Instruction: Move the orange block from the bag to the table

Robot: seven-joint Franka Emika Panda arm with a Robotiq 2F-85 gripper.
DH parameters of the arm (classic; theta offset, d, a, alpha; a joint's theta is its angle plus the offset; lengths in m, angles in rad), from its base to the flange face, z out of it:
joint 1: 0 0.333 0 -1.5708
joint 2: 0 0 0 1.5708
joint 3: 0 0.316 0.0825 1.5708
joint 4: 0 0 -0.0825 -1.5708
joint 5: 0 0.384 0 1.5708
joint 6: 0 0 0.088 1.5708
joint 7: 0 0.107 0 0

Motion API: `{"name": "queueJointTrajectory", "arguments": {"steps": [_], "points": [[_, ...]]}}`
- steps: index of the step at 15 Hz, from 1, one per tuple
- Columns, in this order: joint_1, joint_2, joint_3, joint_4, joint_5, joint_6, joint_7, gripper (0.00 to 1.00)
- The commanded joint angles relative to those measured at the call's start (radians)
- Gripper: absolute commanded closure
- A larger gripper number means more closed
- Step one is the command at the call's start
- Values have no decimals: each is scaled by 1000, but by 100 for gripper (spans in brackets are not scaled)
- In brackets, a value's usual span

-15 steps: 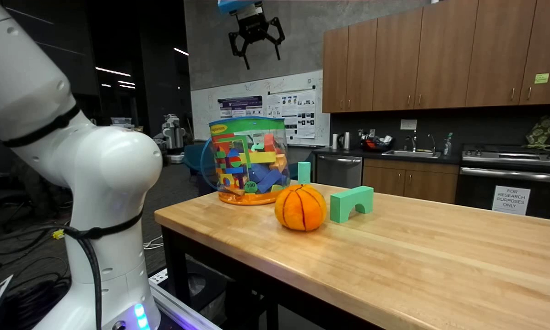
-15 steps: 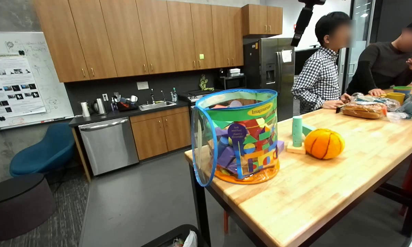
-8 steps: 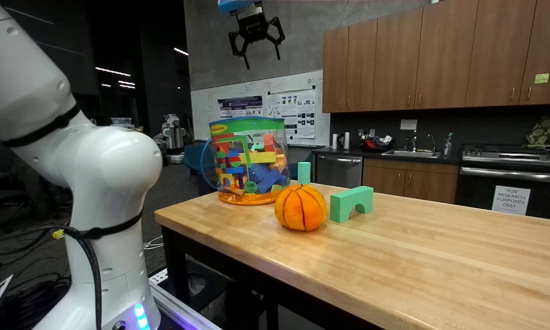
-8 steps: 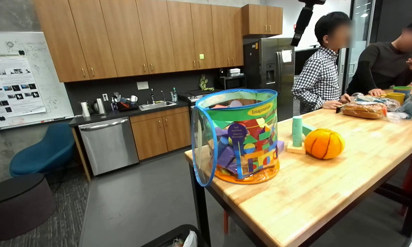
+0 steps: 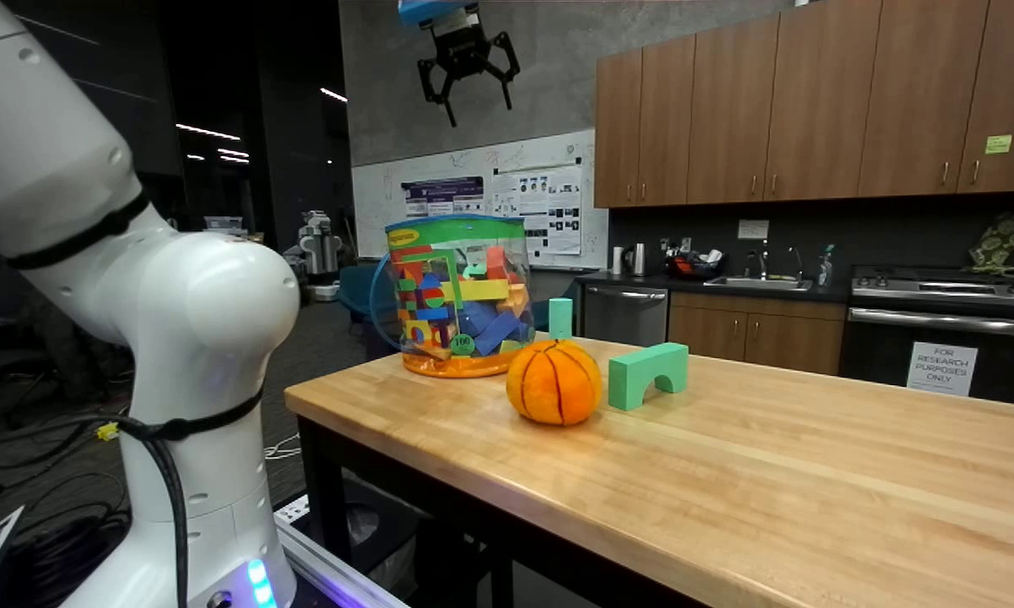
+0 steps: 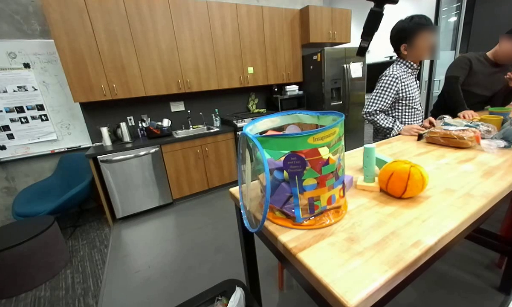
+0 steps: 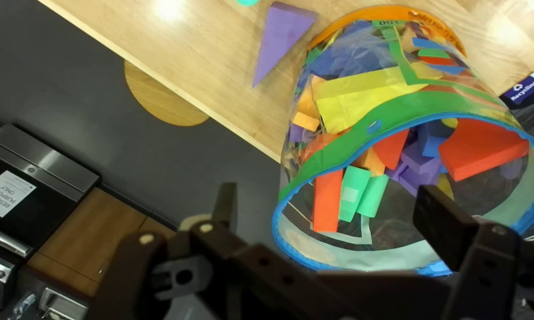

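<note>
Orange ball (image 5: 554,382) near a green arch block (image 5: 652,364), blue chair (image 6: 62,185), wooden cabinets (image 6: 175,47), steel refrigerator (image 6: 334,79)

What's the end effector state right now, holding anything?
End effector: open, holding nothing, raised higher than the bag.

In an exterior view, strip lights (image 5: 208,133) are glowing at the dark far left. In the wrist view, glare is whitening patches of the table (image 7: 195,53).

The bag (image 6: 296,164) looks like glossy clear plastic from my end, the surface (image 5: 768,473) smooth, shiny wood. My fingers (image 7: 444,226) look matt.
</note>
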Motion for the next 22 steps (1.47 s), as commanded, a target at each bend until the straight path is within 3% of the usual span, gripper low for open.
{"name": "queueJointTrajectory", "arguments": {"steps": [1, 11, 17, 22], "points": [[21, 93, 50, 124, 9, -28, 33, 0], [57, 410, 214, 454, 5, -95, 67, 0], [62, 552, 247, 504, 49, -101, 68, 0], [57, 593, 253, 464, 61, -123, 63, 0]]}}
